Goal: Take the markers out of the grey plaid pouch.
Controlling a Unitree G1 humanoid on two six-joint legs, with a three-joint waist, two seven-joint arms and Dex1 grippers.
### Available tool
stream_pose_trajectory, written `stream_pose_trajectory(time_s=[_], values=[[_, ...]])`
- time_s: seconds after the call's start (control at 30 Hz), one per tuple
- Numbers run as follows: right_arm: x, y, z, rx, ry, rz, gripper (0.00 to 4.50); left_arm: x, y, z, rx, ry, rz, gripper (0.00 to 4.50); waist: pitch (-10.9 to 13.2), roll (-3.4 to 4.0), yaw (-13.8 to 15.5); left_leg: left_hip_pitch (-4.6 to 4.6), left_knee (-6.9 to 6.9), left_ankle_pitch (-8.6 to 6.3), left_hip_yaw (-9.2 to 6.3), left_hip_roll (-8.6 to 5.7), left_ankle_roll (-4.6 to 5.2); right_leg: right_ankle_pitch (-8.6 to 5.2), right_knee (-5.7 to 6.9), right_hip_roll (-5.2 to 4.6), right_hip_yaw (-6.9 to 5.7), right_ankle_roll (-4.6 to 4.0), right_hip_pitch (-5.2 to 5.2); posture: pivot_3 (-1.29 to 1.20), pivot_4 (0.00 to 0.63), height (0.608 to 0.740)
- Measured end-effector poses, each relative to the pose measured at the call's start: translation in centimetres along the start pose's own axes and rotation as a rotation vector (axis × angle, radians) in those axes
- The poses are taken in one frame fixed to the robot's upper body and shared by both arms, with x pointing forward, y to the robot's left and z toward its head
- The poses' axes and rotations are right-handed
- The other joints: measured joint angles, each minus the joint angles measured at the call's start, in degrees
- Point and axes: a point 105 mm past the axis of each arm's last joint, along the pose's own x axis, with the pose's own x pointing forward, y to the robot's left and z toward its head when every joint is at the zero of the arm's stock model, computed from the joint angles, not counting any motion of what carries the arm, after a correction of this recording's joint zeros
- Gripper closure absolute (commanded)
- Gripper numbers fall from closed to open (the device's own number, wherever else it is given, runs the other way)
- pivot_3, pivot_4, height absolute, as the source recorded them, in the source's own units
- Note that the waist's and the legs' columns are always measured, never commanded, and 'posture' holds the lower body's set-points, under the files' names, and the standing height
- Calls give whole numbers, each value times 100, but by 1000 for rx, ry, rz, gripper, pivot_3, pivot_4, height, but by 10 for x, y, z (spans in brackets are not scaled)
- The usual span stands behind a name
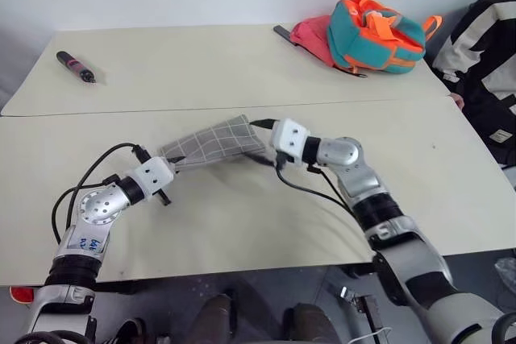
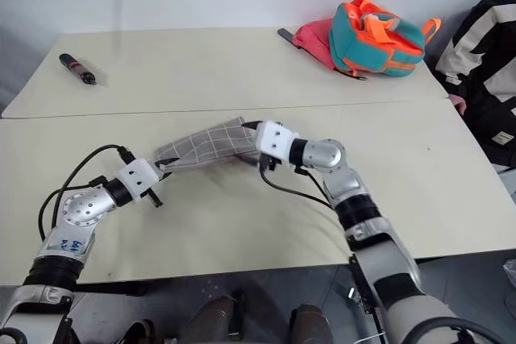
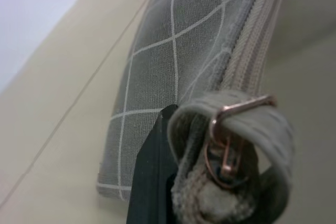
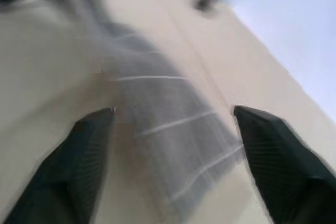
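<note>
Both of my grippers meet at the grey plaid pouch [image 1: 216,142], which is held up over the middle of the front table [image 1: 242,223]: flat grey fabric with thin white grid lines, a pale zip and a small loop with a coppery ring. My left gripper [image 1: 171,163] is clamped on the loop end; my right gripper [image 4: 173,129] stands spread wide above the other end. Handwriting on my left arm is unreadable. Bare tabletop surrounds the pouch; a black-and-red pen [image 1: 76,67] and a teal-and-orange backpack [image 1: 375,33] sit well apart on the far table.
</note>
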Motion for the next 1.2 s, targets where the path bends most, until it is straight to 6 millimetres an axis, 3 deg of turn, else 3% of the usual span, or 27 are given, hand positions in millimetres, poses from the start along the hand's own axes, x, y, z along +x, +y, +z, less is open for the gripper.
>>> stream_pose_trajectory(time_s=[0.2,0.43,0.53,0.73,0.9,0.93,1.2], values=[[7,10,4,-292,63,29,79,2,-19,15,-22,3,-69,4500,1,-2,-14,1,1,-2,16,9,-4,-1,-32,3,1,-1,-4,0,150,740],[12,15,-11,-430,125,39,79,-1,-24,30,-80,-6,-92,4500,3,-5,0,-3,5,-2,15,11,-5,-1,-38,7,2,-1,0,0,150,740],[9,12,-18,-455,150,38,650,-3,-21,33,-112,-7,-78,4500,7,-13,-3,-4,9,-2,14,12,-5,-1,-44,8,2,-2,1,0,150,740],[10,3,-14,-441,125,-15,2750,-6,-23,35,-113,-9,-76,4500,8,-14,-12,-4,10,-3,14,21,-6,-1,-46,18,4,-2,1,0,150,740],[9,-2,-9,-387,94,-42,4500,-9,-25,41,-175,-59,-92,3014,8,-14,-9,-6,12,-3,14,24,-6,2,-56,21,4,-6,3,0,150,740],[7,-5,-7,-353,82,-53,4500,-10,-24,42,-173,-65,-86,2716,8,-14,-8,-6,13,-3,14,25,-6,4,-61,23,4,-10,6,0,150,740],[-10,-27,-2,-103,8,-94,4500,-18,-6,53,-108,-146,4,2716,8,-14,-5,-16,23,-4,14,42,-5,16,-83,38,1,-30,12,0,150,740]])
